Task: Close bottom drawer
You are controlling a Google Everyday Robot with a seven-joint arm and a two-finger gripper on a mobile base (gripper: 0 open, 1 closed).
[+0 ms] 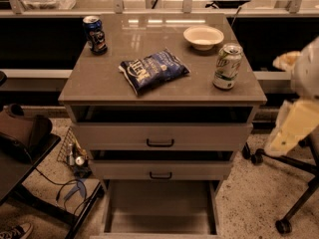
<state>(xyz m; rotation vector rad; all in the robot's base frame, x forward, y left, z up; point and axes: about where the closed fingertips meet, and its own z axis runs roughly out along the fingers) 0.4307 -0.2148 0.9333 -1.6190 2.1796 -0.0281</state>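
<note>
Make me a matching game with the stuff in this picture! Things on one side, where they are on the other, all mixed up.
Things:
1. blue can
2. white bowl
3. bottom drawer
4. robot's hand

Places:
A. pulled out, down near the floor
B. back left of the cabinet top
C. off to the right of the cabinet
D. back right of the top, behind the green can

Pairs: 1-B, 2-D, 3-A, 4-C
</note>
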